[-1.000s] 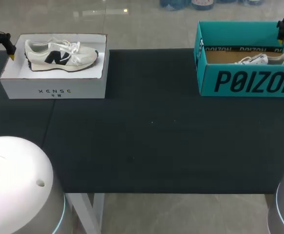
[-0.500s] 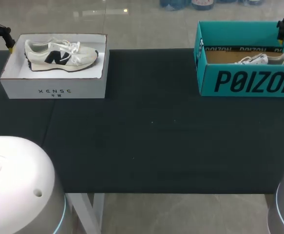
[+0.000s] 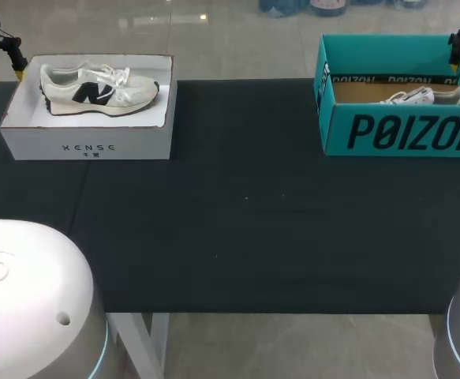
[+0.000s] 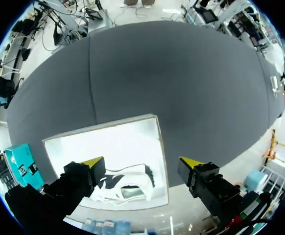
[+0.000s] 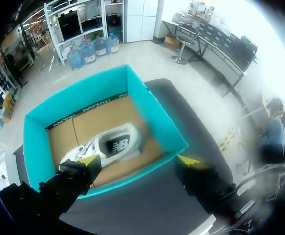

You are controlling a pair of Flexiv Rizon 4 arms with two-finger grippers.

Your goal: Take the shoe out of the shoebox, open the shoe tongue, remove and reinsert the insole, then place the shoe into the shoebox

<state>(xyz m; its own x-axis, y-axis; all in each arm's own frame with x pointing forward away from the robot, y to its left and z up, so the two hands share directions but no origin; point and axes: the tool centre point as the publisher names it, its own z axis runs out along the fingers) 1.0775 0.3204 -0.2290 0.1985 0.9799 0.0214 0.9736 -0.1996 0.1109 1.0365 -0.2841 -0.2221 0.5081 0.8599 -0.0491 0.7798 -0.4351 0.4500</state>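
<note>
A cream shoe (image 3: 99, 85) with a dark side logo lies in the white shoebox (image 3: 87, 142) at the table's far left. My left gripper (image 3: 5, 55) hovers open just beyond the box's left end. In the left wrist view the left gripper (image 4: 142, 162) hangs above the shoe (image 4: 125, 183) and the white shoebox (image 4: 113, 142), holding nothing. A second white shoe (image 3: 419, 96) lies in the teal shoebox (image 3: 403, 130) at the far right. My right gripper (image 5: 138, 159) is open high over that shoe (image 5: 108, 147) and the teal shoebox (image 5: 152, 110).
The black table cloth (image 3: 245, 205) spreads between the two boxes. The robot's white base covers (image 3: 24, 300) stand at the near corners. The table's front edge runs just ahead of them.
My left gripper has drifted a little away from the white box's left end. The right arm, both shoes and both boxes have not moved.
</note>
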